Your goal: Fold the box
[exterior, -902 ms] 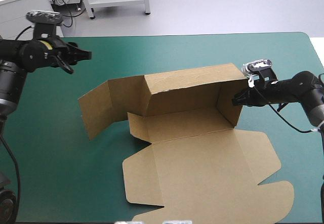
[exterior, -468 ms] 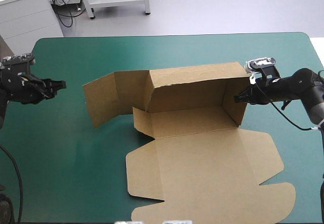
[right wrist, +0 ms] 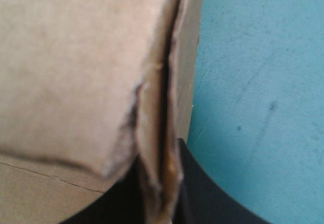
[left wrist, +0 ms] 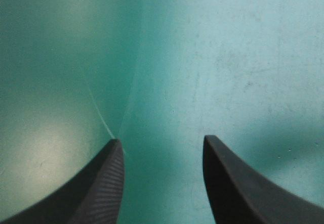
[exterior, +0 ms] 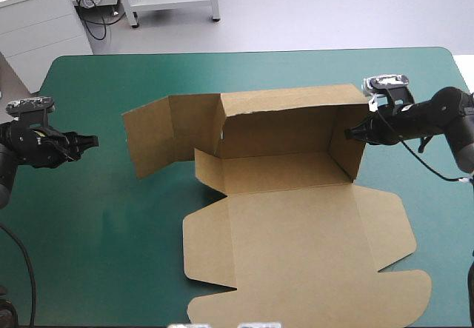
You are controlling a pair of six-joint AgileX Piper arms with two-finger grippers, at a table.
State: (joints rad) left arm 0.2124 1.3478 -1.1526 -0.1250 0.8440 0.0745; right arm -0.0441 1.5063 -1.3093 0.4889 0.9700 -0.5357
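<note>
The brown box (exterior: 278, 172) sits mid-table with its back wall (exterior: 289, 124) and right wall (exterior: 345, 152) raised. A long side flap (exterior: 152, 139) stands out to the left, and the lid (exterior: 296, 250) lies flat toward the front edge. My right gripper (exterior: 350, 132) is shut on the right wall's upper edge; in the right wrist view the doubled board edge (right wrist: 162, 133) runs down between the fingers of the right gripper (right wrist: 164, 193). My left gripper (exterior: 92, 141) hovers near the table's left edge, well left of the flap. In its wrist view the left gripper (left wrist: 162, 142) is open over the teal-green cover.
Teal-green cover (exterior: 104, 217) shows between the left gripper and the box's flap. The lid's tabs (exterior: 400, 298) reach close to the front edge. The table's far edge (exterior: 244, 52) lies behind the box.
My left arm has swung toward the left edge and the front and come lower. The right gripper has moved right and farther, and the box has shifted with it.
</note>
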